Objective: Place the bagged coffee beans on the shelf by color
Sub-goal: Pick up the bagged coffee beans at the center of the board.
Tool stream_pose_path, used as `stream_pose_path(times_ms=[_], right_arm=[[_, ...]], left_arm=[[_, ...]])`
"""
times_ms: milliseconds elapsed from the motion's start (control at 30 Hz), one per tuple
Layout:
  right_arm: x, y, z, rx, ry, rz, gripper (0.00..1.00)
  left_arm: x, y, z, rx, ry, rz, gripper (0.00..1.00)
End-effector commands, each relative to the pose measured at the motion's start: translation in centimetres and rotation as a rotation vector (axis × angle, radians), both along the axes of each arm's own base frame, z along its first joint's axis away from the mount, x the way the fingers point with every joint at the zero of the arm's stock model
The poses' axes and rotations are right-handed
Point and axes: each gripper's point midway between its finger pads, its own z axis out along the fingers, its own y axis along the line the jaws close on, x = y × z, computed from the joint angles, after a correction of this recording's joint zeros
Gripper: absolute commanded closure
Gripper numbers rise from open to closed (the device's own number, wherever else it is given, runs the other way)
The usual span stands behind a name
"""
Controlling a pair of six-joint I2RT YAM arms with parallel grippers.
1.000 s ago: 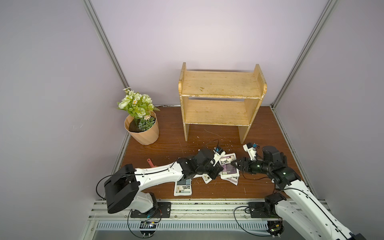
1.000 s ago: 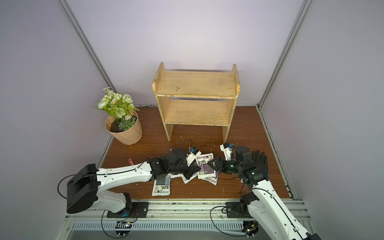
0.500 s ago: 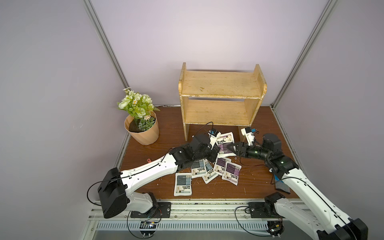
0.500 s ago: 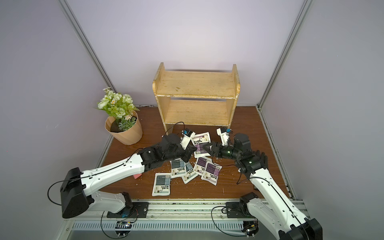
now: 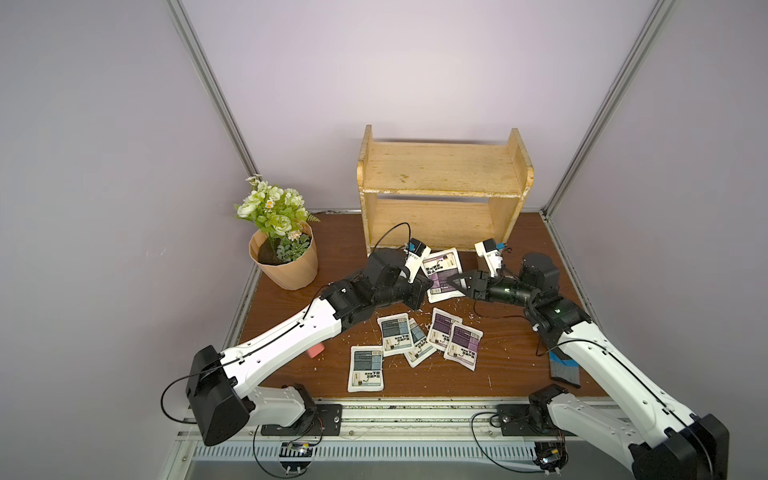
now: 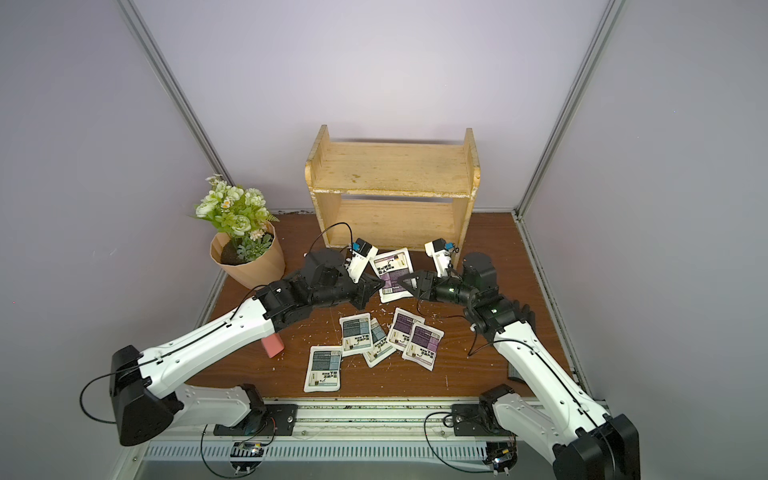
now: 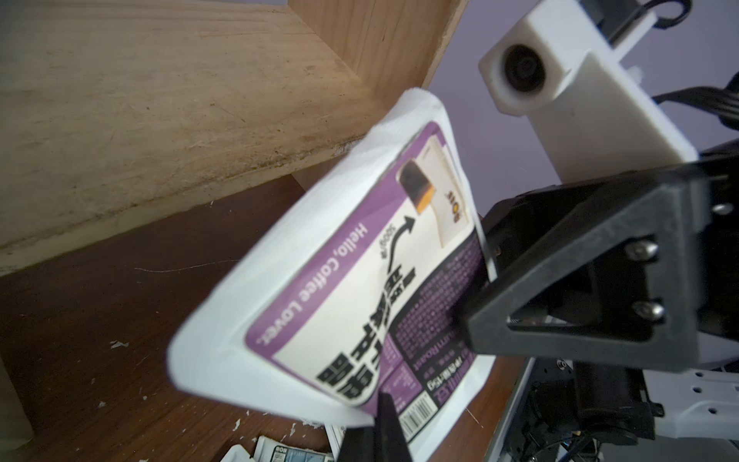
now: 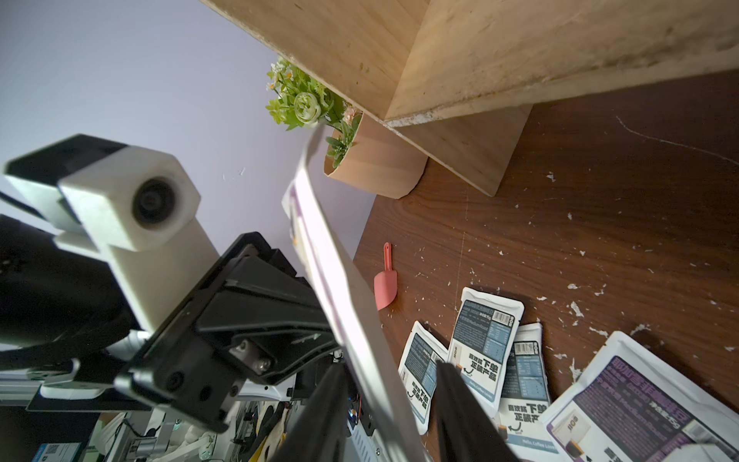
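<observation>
Purple pouch (image 5: pixel 444 272): up off the pile (image 5: pixel 409 338) since a second ago, in front of the shelf (image 5: pixel 444 170).
Left gripper (image 5: pixel 427 286): clamped on it.
Right gripper (image 8: pixel 388 364): jaws astride its edge; the gap shows only in the right wrist view.

Lighting: bright, even, diffuse, from overhead; soft shade under the top board of the shelf (image 5: pixel 440 170), other shadows faint. Both top views sharp, corner posts (image 5: pixel 214 91) leaning outward. Wrist views: strong wide-angle bend, pouch (image 7: pixel 352 288) blurred in the right one, its white very bright there.

Lilac walls (image 5: pixel 415 62) enclose a dark wooden tabletop (image 5: pixel 519 374).
</observation>
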Motion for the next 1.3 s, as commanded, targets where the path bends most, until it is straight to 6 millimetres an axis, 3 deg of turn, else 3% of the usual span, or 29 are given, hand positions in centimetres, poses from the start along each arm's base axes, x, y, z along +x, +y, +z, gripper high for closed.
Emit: stream_pose_path(times_ms=[0, 167, 500, 833, 933, 1067, 1133, 1200, 1267], right_arm=[[-0.5, 1.1, 3.2, 0.046, -0.103, 0.067, 0.6], [-0.2, 1.4, 3.7, 0.048, -0.126, 0.071, 0.59], [0.2, 1.2, 4.5, 0.046, -0.148, 0.048, 0.64], [-0.1, 1.0, 5.3, 0.063, -0.167, 0.034, 0.92], [-0.1, 0.9, 5.6, 0.061, -0.183, 0.032, 0.99], [-0.1, 1.0, 5.4, 0.043, -0.185, 0.037, 1.0], [-0.2, 1.1, 5.3, 0.037, -0.187, 0.043, 1.0], [-0.3, 1.2, 5.4, 0.03, -0.189, 0.049, 1.0], [-0.4, 1.4, 5.8, 0.022, -0.203, 0.056, 1.0]], left_arm=[[0.4, 0.3, 1.6, 0.008, -0.03, -0.008, 1.0], [1.9, 1.3, 2.1, 0.021, -0.039, 0.018, 1.0], [2.0, 1.7, 1.1, 0.079, -0.035, -0.004, 1.0], [1.8, 2.6, -0.3, 0.106, -0.017, 0.007, 1.0], [1.8, 2.6, 0.0, 0.094, -0.023, 0.01, 1.0], [1.8, 2.8, 1.5, 0.058, -0.069, 0.015, 0.99], [1.8, 3.0, 2.6, 0.043, -0.098, 0.026, 0.9], [2.2, 3.6, 3.4, 0.046, -0.125, 0.059, 0.69], [2.5, 4.2, 4.1, 0.055, -0.153, 0.093, 0.67]])
